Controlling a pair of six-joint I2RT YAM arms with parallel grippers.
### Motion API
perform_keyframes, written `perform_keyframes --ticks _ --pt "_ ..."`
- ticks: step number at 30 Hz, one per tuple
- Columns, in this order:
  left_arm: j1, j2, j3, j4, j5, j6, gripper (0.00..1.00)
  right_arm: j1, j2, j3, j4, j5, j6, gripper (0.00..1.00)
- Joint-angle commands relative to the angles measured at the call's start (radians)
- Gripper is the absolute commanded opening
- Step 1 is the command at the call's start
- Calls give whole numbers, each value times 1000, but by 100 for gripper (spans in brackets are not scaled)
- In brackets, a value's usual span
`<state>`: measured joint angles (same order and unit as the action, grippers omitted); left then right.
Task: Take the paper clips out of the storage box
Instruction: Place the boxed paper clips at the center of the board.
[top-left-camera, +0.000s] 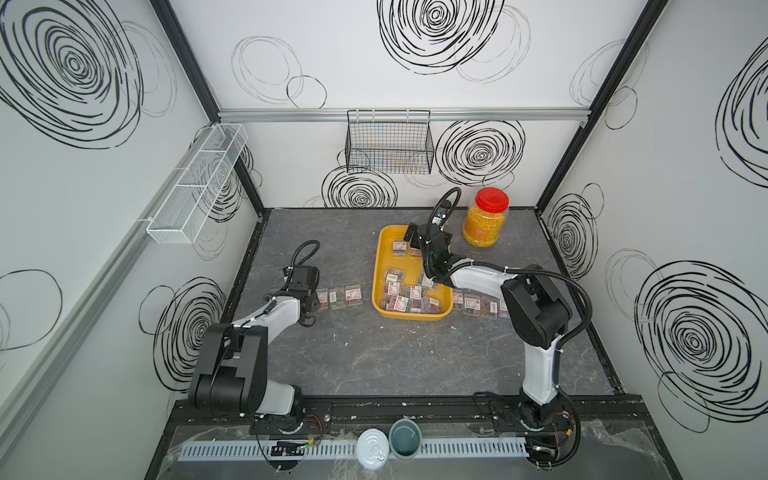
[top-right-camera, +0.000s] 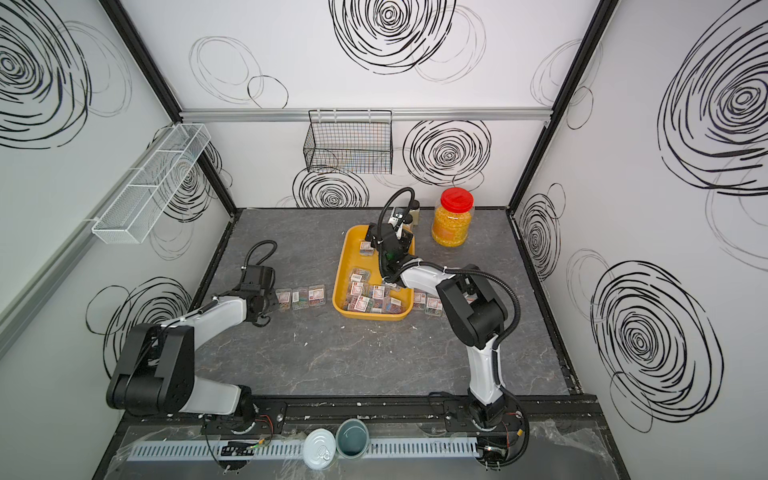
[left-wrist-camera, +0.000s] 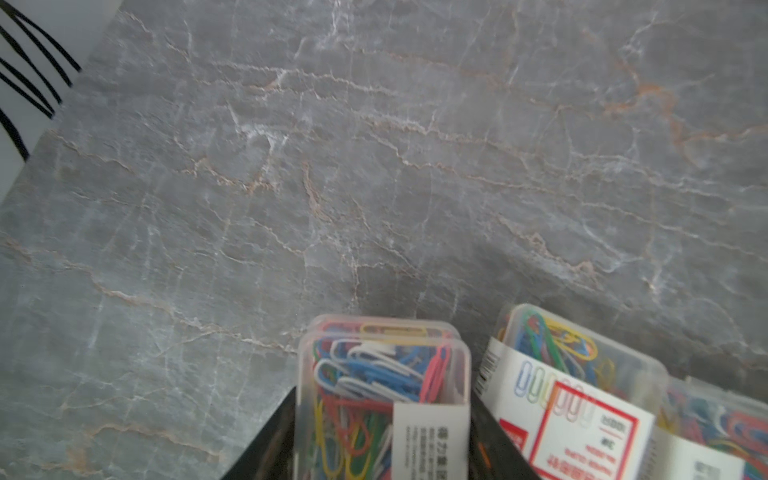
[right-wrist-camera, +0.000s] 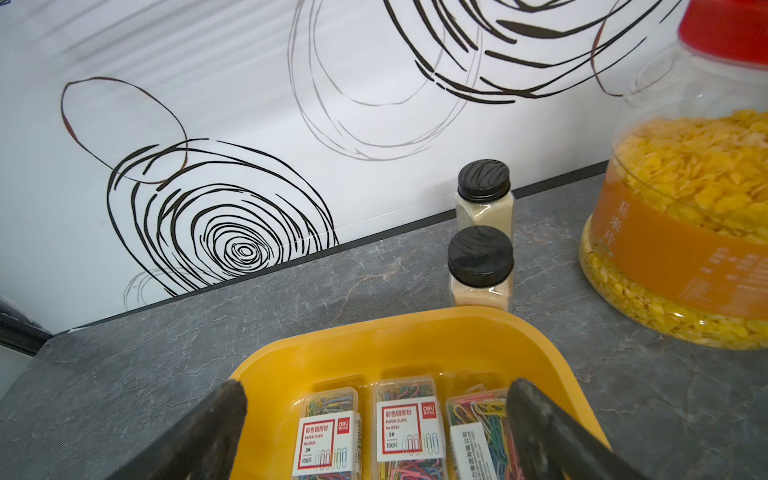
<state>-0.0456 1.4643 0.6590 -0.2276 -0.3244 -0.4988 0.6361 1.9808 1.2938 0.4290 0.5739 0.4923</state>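
Note:
The yellow storage box (top-left-camera: 411, 315) (top-right-camera: 374, 316) stands mid-table with several paper clip cases (top-left-camera: 409, 293) piled at its near end. My right gripper (top-left-camera: 424, 245) (right-wrist-camera: 376, 392) hangs open over its far end, where three cases (right-wrist-camera: 409, 424) lie side by side between the fingers. My left gripper (top-left-camera: 318, 301) (left-wrist-camera: 384, 403) is shut on one clear case of paper clips (left-wrist-camera: 374, 374). That case is at the left end of a row of cases (top-left-camera: 345, 296) on the table left of the box. More cases (top-left-camera: 473, 305) lie right of the box, partly hidden by the right arm.
Two black-capped bottles (right-wrist-camera: 484, 195) (right-wrist-camera: 480, 266) and a red-lidded jar of yellow grains (top-left-camera: 485, 218) stand just behind the box. A black wire basket (top-left-camera: 388, 141) and a white mesh basket (top-left-camera: 195, 187) hang on the walls. A tin (top-left-camera: 372, 449) and a cup (top-left-camera: 405, 437) sit at the front.

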Motion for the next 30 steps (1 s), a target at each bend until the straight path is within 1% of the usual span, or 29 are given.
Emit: perform_keyframes --ticks 1,5,9,15,27,30 --pt "-6 24 29 1 21 -54 42 -10 -22 -6 -7 -2 -7 100" --pt "-38 12 33 -9 23 -85 44 -14 -30 -10 -12 -6 -6 100" --pt "-72 4 46 -34 -21 -102 47 -20 -36 -14 -14 -17 -5 100" --pt "-85 16 44 -41 -48 -117 47 -26 -52 -32 -8 -25 -2 100" --pt "-96 3 55 -50 -45 -107 64 -39 -69 -50 -1 -45 8 100" --pt "-96 -9 57 -54 -43 -102 66 -41 -75 -56 0 -46 9 100"
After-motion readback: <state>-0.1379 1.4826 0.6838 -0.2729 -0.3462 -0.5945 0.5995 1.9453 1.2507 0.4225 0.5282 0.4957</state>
